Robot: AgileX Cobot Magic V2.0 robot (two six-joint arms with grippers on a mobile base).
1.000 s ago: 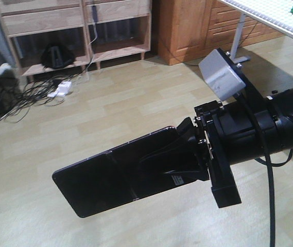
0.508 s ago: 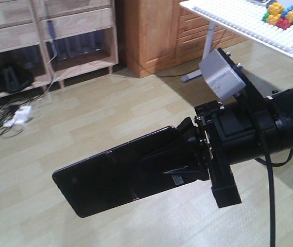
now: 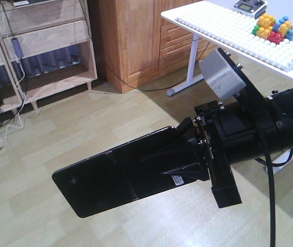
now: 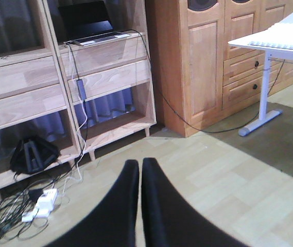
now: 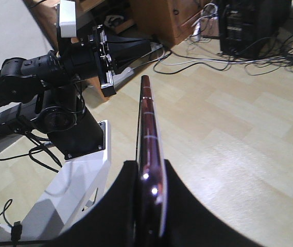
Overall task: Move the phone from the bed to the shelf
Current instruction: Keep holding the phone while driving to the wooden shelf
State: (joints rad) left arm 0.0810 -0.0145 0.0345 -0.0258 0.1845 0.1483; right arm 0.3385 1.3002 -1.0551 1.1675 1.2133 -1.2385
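The phone [image 3: 105,180], a glossy black slab, hangs above the wooden floor with my right gripper [image 3: 174,154] shut on one end. In the right wrist view the phone [image 5: 147,128] stands edge-on, its pinkish rim clamped between the two black fingers of the right gripper [image 5: 149,172]. My left gripper [image 4: 139,164] is shut with nothing in it and faces the shelf [image 4: 105,56], whose pale wood planks also show at the upper left of the front view [image 3: 43,36]. The bed is out of view.
An orange-brown cabinet [image 3: 131,41] stands right of the shelf. A white studded table [image 3: 228,31] carries coloured bricks [image 3: 274,27]. A laptop [image 4: 92,36] sits on a shelf board; a power strip and cables [image 4: 43,203] lie on the floor below.
The front view has swung: shelf and cables slid left, cabinet and white table moved further into view. The phone stays fixed in the right gripper.
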